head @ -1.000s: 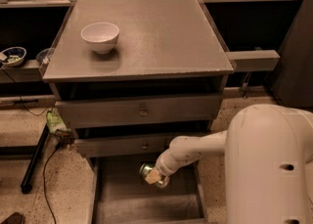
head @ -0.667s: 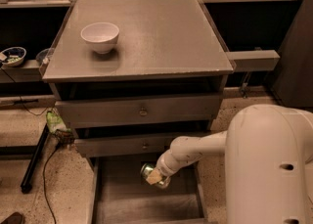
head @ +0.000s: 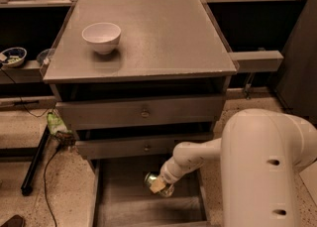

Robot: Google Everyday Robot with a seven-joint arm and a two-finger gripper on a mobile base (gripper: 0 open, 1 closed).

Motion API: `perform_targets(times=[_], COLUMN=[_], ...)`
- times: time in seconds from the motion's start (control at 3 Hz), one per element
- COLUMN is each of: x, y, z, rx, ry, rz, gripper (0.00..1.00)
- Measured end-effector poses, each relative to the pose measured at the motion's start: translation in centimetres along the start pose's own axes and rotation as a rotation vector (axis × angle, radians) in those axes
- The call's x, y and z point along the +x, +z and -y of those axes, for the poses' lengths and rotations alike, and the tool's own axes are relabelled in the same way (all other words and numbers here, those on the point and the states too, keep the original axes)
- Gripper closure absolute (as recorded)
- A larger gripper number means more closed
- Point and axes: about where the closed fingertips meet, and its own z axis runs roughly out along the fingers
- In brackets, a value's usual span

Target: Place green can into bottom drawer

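Observation:
The bottom drawer (head: 124,206) is pulled out at the foot of the grey cabinet, its flat grey floor showing. My gripper (head: 158,185) reaches down from the white arm on the right and hangs over the middle of that drawer. It is shut on the green can (head: 151,180), a small shiny can whose end shows at the gripper's left side. The can is held just above the drawer floor, under the front of the middle drawer (head: 143,146).
A white bowl (head: 101,36) stands on the cabinet top (head: 163,37) at the back left. The top drawer (head: 143,113) is shut. My white arm housing (head: 270,171) fills the lower right. A black leg and cables lie on the floor at left (head: 34,164).

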Motion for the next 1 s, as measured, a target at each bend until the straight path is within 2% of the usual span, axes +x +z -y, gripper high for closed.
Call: perform_targets(times=[0.33,0.67,1.0], x=[3.5,5.9,6.3], y=[3.2,5.8,6.2], z=[0.8,1.5,1.5], rx=[-0.043,-0.072,-0.077], ry=[0.077,0.131,0.137], rz=[-0.050,-0.090,-0.094], gripper=[1.00,1.00,1.00])
